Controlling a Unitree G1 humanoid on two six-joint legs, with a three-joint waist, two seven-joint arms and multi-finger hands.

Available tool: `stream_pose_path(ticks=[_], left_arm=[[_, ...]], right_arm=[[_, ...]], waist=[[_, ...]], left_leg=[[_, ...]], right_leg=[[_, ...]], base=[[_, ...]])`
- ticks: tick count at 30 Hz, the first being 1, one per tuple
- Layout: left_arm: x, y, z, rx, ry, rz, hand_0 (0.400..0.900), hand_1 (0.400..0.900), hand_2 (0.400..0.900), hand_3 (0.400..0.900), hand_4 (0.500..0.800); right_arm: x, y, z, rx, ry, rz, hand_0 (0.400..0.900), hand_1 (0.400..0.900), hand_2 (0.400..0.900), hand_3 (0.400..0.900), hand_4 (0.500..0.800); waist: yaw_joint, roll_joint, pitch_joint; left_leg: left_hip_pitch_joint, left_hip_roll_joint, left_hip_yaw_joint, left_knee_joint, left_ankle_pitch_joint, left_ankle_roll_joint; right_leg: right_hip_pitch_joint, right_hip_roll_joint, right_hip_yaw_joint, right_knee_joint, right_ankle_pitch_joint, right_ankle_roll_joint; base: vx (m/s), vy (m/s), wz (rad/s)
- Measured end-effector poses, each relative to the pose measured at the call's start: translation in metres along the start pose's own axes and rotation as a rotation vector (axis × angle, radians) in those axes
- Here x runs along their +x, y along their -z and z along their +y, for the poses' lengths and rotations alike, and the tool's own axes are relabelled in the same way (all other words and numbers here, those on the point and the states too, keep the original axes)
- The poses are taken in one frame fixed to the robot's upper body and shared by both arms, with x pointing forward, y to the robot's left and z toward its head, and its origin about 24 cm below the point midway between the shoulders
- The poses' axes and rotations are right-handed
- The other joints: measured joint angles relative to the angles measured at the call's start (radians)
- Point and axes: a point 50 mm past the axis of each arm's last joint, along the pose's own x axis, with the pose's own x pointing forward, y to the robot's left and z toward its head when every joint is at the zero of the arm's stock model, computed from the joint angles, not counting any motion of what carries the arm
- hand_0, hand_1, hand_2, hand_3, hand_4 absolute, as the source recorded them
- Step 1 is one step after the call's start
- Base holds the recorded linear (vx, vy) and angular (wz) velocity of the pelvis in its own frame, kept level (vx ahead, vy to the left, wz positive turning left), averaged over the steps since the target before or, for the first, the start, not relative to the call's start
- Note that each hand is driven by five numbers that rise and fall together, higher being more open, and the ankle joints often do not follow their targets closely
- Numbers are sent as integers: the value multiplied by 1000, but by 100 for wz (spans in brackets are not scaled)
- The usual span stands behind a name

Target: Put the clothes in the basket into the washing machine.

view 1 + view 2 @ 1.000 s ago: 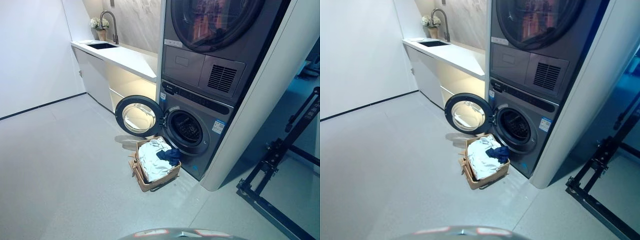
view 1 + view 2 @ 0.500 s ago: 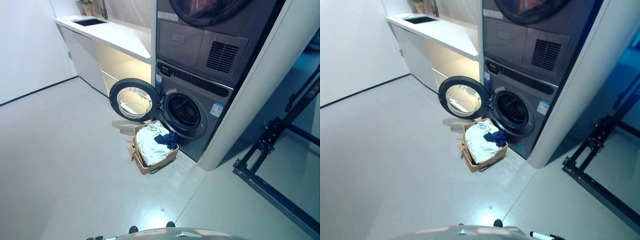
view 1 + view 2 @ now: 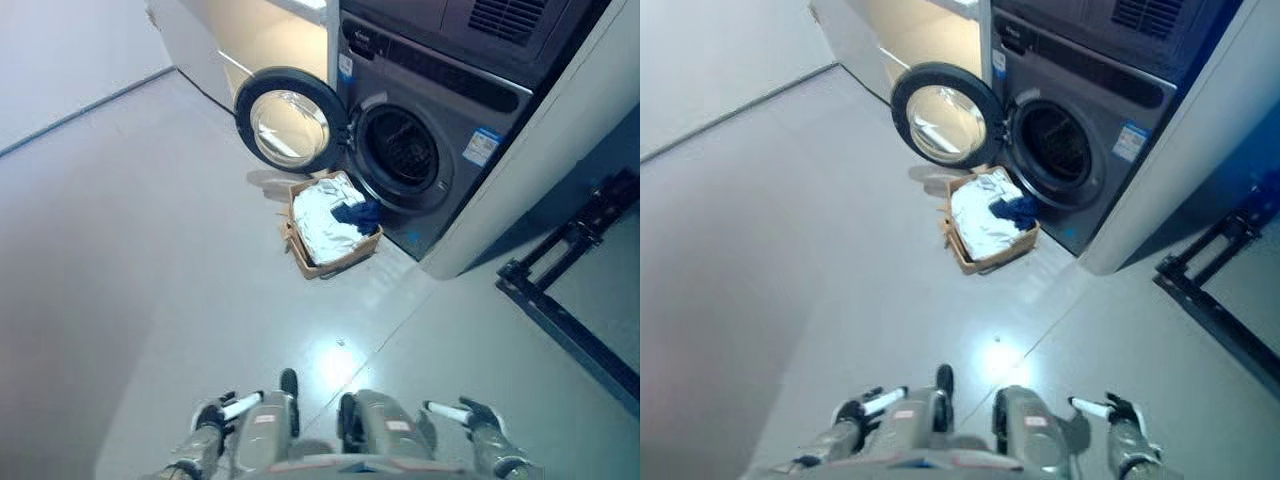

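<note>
A brown cardboard basket [image 3: 306, 255] stands on the grey floor right in front of the washing machine [image 3: 470, 100]. White clothes [image 3: 322, 218] fill it, with a dark blue garment [image 3: 361, 212] on top at the side nearest the machine. The round door [image 3: 290, 118] is swung wide to the left, and the dark drum [image 3: 401, 151] shows. My left hand [image 3: 222, 410] and right hand [image 3: 466, 412] hang low at the bottom of the view, far from the basket. Both are open and hold nothing.
A second machine [image 3: 490, 20] is stacked above the washer. A white side panel [image 3: 545, 150] flanks it on the right. A black metal frame [image 3: 565, 300] lies on the floor further right. White cabinets [image 3: 200, 40] run along the far left wall.
The camera has tilted down, so the whole picture has shifted and both hands now show at the bottom edge. Basket, clothes and door stand as before.
</note>
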Motion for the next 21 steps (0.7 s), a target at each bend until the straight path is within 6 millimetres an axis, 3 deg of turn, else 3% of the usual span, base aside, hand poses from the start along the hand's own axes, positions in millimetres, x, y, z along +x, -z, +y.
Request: stream_pose_path(ticks=[2,3,7,9,10,11,12,14,15,16,17,21], left_arm=[[1,-3,-12,-8,18,7,900,900,900,900,800],[0,-1,-14,-12,20,14,900,900,900,900,800],[-1,2,-18,-32,20,21,900,900,900,900,800],[0,1,-17,-28,14,30,900,900,900,900,800],[-1,11,-14,-19,7,54,900,900,900,900,800],[-2,14,-9,-12,-5,65,900,900,900,900,800],[-2,15,-3,-4,-21,65,900,900,900,900,800],[-2,14,8,35,-38,52,900,900,900,900,800],[-1,9,10,55,-40,36,900,900,900,900,800],[0,5,11,68,-41,27,900,900,900,900,800],[1,1,12,69,-44,18,900,900,900,900,800],[4,-28,3,63,-25,-58,900,900,900,900,800]], right_arm=[[1,-5,-7,-6,23,-8,900,900,900,900,800],[2,-4,-9,-1,33,2,900,900,900,900,800],[2,-4,-10,25,43,6,900,900,900,900,800],[2,-7,-8,26,34,-9,900,900,900,900,800],[1,-1,-6,20,28,5,900,900,900,900,800],[0,2,0,10,10,9,900,900,900,900,800],[-2,9,8,3,-12,23,900,900,900,900,800],[-5,15,22,8,-50,34,900,900,900,900,800],[-6,14,28,23,-63,32,900,900,900,900,800],[-6,8,32,32,-75,16,900,900,900,900,800],[-6,1,35,40,-82,-7,900,900,900,900,800],[-4,-26,31,101,-78,-88,900,900,900,900,800]], waist=[[8,17,3],[17,21,8],[72,28,-19],[78,15,-38],[75,7,-53],[66,-12,-60],[66,-42,-66],[70,-86,-96],[71,-87,-95],[70,-79,-92],[67,-74,-86],[53,-21,-48]], left_leg=[[8,-35,-50,-280,35,-17],[24,-42,-65,-395,54,-22],[3,-17,-66,-277,73,-2],[30,-40,-65,-236,67,13],[85,-31,-44,-298,106,28],[96,-26,15,-309,162,63],[101,-38,47,-287,170,105],[126,-65,78,-296,148,140],[147,-66,91,-300,134,146],[166,-60,98,-314,144,144],[185,-60,91,-320,134,149],[233,-58,105,-329,107,171]], right_leg=[[51,10,51,-151,76,-5],[100,18,89,-223,115,20],[138,4,116,-278,104,-14],[118,-16,127,-258,69,20],[96,-33,123,-188,27,49],[75,-56,95,-109,-4,89],[45,-90,65,7,-38,125],[-37,-153,1,179,-9,155],[-74,-167,-33,243,56,185],[-88,-171,-46,282,98,191],[-102,-177,-55,318,120,174],[-153,-153,-38,196,90,168]], base=[[577,209,-40],[698,265,-45],[674,278,-23],[396,199,-23],[237,158,-23],[216,178,-21],[315,283,-25],[283,282,-16],[278,214,-9],[294,140,-7],[235,70,-5],[265,-20,-15]])
